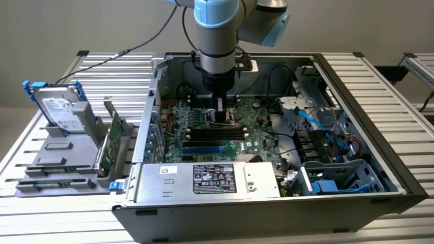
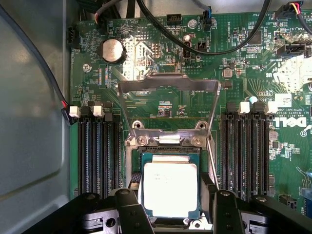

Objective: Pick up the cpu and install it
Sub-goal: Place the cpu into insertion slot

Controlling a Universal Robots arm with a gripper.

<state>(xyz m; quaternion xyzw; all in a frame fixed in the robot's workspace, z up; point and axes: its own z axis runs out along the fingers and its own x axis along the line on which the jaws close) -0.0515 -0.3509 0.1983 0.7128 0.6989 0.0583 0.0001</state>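
Gripper: I see it low over the socket, astride the cpu; I cannot tell whether it grips or stands free.
Cpu: flat in the socket, silver top up.
Load plate: raised off the socket.

We see 1 slatted metal table carrying everything. Directly on it stands 1 open computer case, and just beside that, toward the exterior view's left, rests 1 grey parts rack, both on the bare slats.
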